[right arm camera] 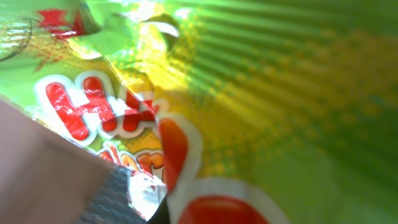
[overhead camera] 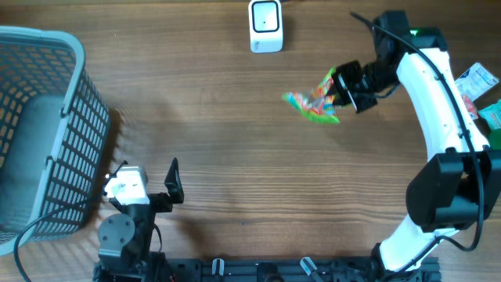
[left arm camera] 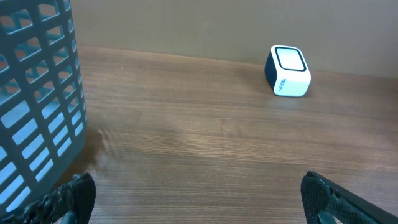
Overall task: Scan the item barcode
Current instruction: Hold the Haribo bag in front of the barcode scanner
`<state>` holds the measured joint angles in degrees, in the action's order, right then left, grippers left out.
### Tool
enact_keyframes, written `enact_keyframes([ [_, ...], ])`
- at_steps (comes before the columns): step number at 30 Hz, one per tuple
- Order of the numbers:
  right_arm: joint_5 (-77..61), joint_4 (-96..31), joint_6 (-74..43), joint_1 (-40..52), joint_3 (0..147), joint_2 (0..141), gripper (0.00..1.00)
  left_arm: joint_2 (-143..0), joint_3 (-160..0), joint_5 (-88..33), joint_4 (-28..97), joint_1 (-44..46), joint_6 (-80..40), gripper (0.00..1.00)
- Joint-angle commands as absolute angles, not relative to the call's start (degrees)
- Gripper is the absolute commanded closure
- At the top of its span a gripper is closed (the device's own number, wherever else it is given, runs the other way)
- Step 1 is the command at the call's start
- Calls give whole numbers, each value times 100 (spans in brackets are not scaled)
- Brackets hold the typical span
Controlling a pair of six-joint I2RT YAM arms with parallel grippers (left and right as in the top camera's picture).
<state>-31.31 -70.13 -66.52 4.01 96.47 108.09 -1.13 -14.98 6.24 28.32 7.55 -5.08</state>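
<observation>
Right now: packet point(overhead camera: 313, 102) held in the air, short of the scanner point(overhead camera: 265, 26)

Your right gripper point(overhead camera: 338, 88) is clamped on one edge of the packet, so the rest of the bag hangs free to its left, above the table and touching nothing. That hold looks chosen to leave most of the wrapper uncovered, so a barcode can be turned toward the window. In the right wrist view, green and yellow print fills the frame; no barcode shows there, so you cannot tell which face carries it. The scanner stands at the far edge of the table, window facing upward. The packet sits nearer the robot's base and to the scanner's right, apart from it and not over it. Your left gripper point(overhead camera: 147, 182) rests near the basket point(overhead camera: 47, 117), jaws wide apart and empty, well clear of the right arm. I judge the next move calls for carrying the packet across and presenting its coded face.
</observation>
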Motion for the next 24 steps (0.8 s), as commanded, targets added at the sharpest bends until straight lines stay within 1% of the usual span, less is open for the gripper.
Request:
enact_keyframes([
  [1, -2558, -5655, -7408, 777, 9721, 10742, 95, -82, -1476, 714, 2818, 784, -541, 0],
  [3, -1953, -4864, -7787, 1100, 9721, 10750, 95, -82, -1476, 714, 2818, 784, -541, 0],
  [4, -1503, -4578, -8014, 1258, 9721, 10750, 95, -82, -1476, 714, 2818, 784, -541, 0],
  [6, -1081, -4215, -8361, 1463, 9721, 10785, 95, -82, -1476, 714, 2818, 784, -541, 0],
  [9, -1024, -3251, -8735, 1647, 9721, 11163, 95, -82, -1476, 714, 2818, 784, -541, 0],
  [11, -1009, -2897, -9002, 1649, 9723, 11417, 95, -82, -1476, 714, 2818, 784, -541, 0],
  [17, -875, -1186, -9830, 1647, 9727, 12479, 95, -82, -1476, 714, 2818, 784, -541, 0],
  [20, -768, -792, -10123, 1647, 9743, 12713, 95, -82, -1476, 714, 2818, 784, -541, 0],
  [24, -346, -733, -10200, 1649, 9939, 12748, 95, -82, -1476, 714, 2818, 784, -541, 0],
])
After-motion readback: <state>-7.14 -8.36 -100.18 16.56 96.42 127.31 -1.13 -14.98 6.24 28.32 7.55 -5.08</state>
